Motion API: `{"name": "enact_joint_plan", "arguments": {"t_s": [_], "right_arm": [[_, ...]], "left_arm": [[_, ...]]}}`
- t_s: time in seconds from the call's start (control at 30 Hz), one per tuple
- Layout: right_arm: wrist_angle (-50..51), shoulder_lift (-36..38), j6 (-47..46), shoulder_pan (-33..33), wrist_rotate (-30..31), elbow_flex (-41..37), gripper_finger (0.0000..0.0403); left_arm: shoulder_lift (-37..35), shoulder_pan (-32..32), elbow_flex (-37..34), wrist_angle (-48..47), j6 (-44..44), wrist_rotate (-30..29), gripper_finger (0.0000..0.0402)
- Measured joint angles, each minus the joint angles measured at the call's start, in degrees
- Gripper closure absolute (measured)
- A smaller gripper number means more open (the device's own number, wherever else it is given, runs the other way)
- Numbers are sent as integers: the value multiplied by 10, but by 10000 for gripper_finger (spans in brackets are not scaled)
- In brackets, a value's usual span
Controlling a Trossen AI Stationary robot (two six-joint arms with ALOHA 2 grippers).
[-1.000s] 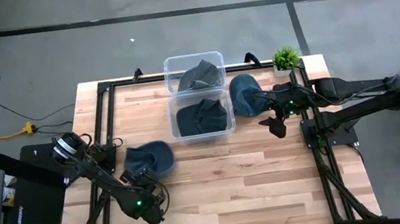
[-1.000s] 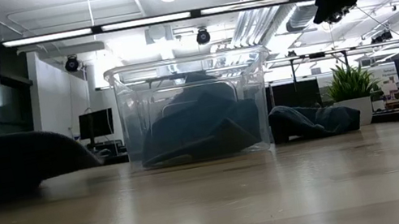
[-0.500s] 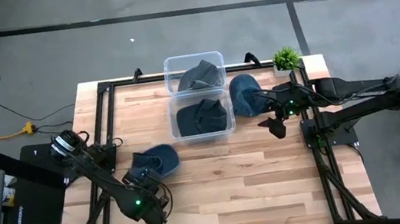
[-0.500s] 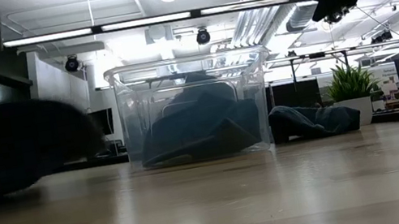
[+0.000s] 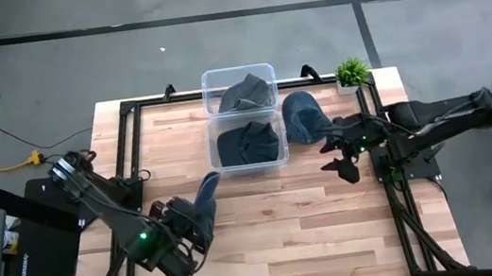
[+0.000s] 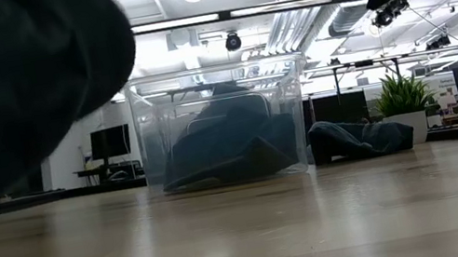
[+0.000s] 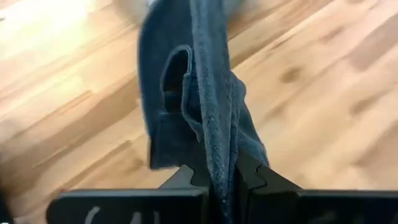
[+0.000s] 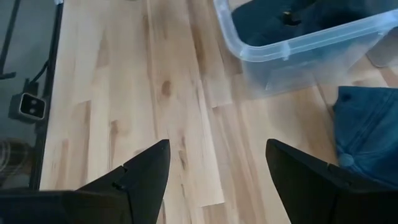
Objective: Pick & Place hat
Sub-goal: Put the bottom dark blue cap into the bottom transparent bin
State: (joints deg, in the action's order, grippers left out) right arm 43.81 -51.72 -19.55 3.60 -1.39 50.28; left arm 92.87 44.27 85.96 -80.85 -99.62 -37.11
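A dark blue hat [image 5: 203, 204] is off the table in my left gripper [image 5: 188, 233], near the table's left-middle; in the low view the hat [image 6: 20, 71] fills the upper left corner. The left gripper [image 7: 221, 186] is shut on it. A second blue hat [image 5: 301, 116] lies flat on the wood just right of the clear bins; it also shows in the right wrist view [image 8: 367, 134]. My right gripper [image 5: 340, 161] hovers open beside that hat, toward the near edge, holding nothing [image 8: 217, 163]. My left gripper pinches a bunched fold of the hat's fabric [image 7: 219, 158] between its two fingers [image 7: 260, 179]. The fingers come from the near-left side. The hat stands out ahead of the fingers, narrow and on edge, and the low view shows it lifted clear of the table.
Two clear bins stand at the far middle, the far bin [image 5: 262, 71] and the near bin [image 5: 281, 157], each with dark hats inside. A small potted plant [image 5: 352, 72] sits at the far right corner. Bare wood lies between the arms and along the near edge.
My left gripper has risen and moved toward the table's right, taking the blue hat with it. The hat lay flat on the wood a second ago; now it is lifted clear and turned on edge. My right gripper has shifted slightly toward the near edge.
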Motion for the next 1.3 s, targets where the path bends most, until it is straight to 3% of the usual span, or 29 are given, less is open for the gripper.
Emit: {"name": "enact_joint_plan", "arguments": {"t_s": [0.23,0.53,0.77,1.03,1.3], "right_arm": [[-5,0,-22,51,29,0,144],[-79,0,-24,108,61,0,144],[-165,0,28,143,166,0,144],[-262,-1,158,186,328,0,144],[-376,-14,393,215,513,0,144]], "left_arm": [[-28,0,74,-5,15,-18,392],[-60,-10,170,-1,61,-188,392],[-60,-67,219,10,149,-229,392],[-59,-188,229,147,345,-216,392],[-59,-326,229,382,570,-87,392]]}}
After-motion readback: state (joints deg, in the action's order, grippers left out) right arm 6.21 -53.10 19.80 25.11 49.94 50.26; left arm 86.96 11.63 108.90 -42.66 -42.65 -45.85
